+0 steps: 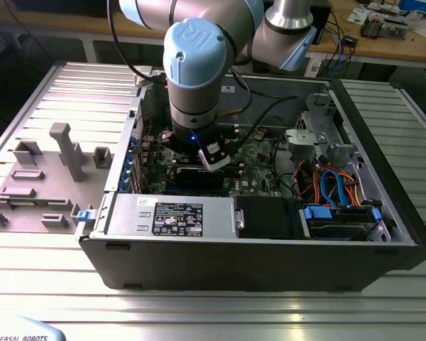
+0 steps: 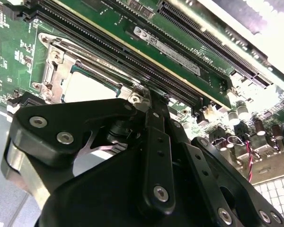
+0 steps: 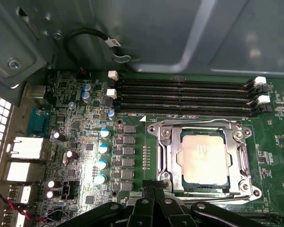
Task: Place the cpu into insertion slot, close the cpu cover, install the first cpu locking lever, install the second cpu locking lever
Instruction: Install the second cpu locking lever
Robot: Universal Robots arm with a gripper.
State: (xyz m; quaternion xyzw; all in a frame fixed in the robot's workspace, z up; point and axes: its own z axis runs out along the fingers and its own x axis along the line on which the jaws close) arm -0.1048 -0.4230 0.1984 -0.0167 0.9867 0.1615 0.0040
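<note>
Ribbed metal worktop carries an open computer case, the arm reaching inside. Both wrist views show the cpu seated in the insertion slot, the cpu cover down around it. The hand, fingers pinched together empty, hangs beside the socket's edge.

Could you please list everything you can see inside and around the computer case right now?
cpu: one, silver-grey, seated in the insertion slot.
cpu cover: one, silvery frame, lying around the cpu.
memory slots: four, black, beside the socket.
computer case: one, black, open on the metal table.
power supply: one, grey, along the case's near wall.
grey fixtures: several, on the exterior view's left.
gripper: one, black, at the socket's edge.
</note>
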